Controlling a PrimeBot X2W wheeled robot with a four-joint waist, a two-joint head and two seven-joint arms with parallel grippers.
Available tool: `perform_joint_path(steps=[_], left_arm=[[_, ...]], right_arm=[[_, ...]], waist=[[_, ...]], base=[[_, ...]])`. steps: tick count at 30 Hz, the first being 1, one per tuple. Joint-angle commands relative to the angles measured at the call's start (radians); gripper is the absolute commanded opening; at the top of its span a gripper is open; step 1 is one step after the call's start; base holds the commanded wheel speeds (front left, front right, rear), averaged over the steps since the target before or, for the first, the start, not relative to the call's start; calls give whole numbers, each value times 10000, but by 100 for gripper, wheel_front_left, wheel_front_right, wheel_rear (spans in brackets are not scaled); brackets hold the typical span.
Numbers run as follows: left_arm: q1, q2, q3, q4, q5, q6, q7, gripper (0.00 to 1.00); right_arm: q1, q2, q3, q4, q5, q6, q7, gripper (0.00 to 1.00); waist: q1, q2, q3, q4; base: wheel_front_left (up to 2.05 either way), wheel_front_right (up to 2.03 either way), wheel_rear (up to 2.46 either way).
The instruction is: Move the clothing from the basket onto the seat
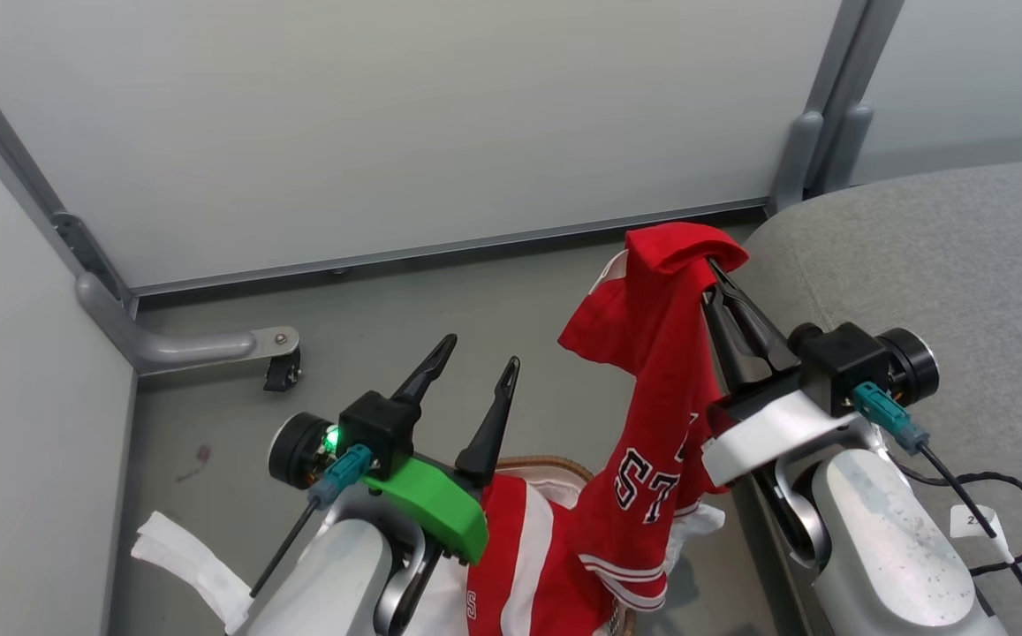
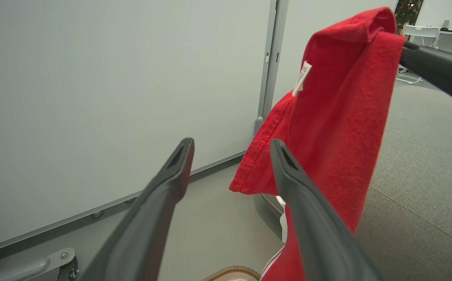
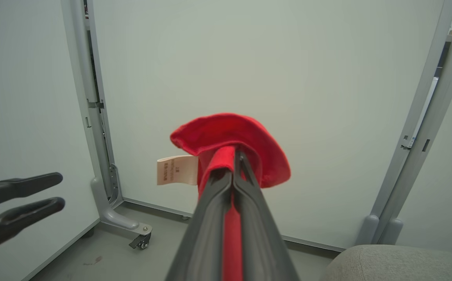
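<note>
Grey floor and pale partition panels box in our corner. Nearest to us, at the bottom edge of the head view, sits the basket, of which we glimpse just a curve of brown woven rim. A red striped garment with broad white bands lies heaped in it on a white liner. Above the basket's left side our left gripper hangs with its jaws spread wide and nothing between them. Farther on, our right gripper has its jaws pressed together on a fold of the lettered garment (a small care tag sticks out near the pinch). The red cloth drapes from the fingertips, its striped hem reaching down over the basket. Just to our right begins the rounded edge of the seat; the garment hangs beside that edge, not on it. Beyond, a caster foot of the partition rests on the floor by the left panel.
</note>
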Motion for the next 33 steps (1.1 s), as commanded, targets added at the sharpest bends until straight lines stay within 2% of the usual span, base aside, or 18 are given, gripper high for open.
perform_joint_path(steps=[1,16,21,27,33], left_arm=[[225,-47,64,1,-15,-48,5,100],[758,-186,49,-206,28,-50,5,100],[632,-203,-138,-399,21,-50,5,100],[310,-205,-334,-660,94,-51,5,100],[-72,-204,-523,-826,337,-51,5,100]], right_arm=[[-113,-44,-20,-50,-57,-10,-24,0],[-223,-54,-221,-230,-495,-10,-24,0],[-557,-237,-330,-91,-554,-10,-24,0],[-2026,-959,-632,120,-583,-10,-24,0],[-4156,-2185,-1251,529,-718,-10,-24,0]], waist=[[0,0,8,-176],[0,0,185,-1645],[0,0,428,-1977],[0,0,1061,-2271],[0,0,1975,-2480]], base=[[0,0,0],[0,0,0],[0,0,0],[0,0,0],[0,0,0]])
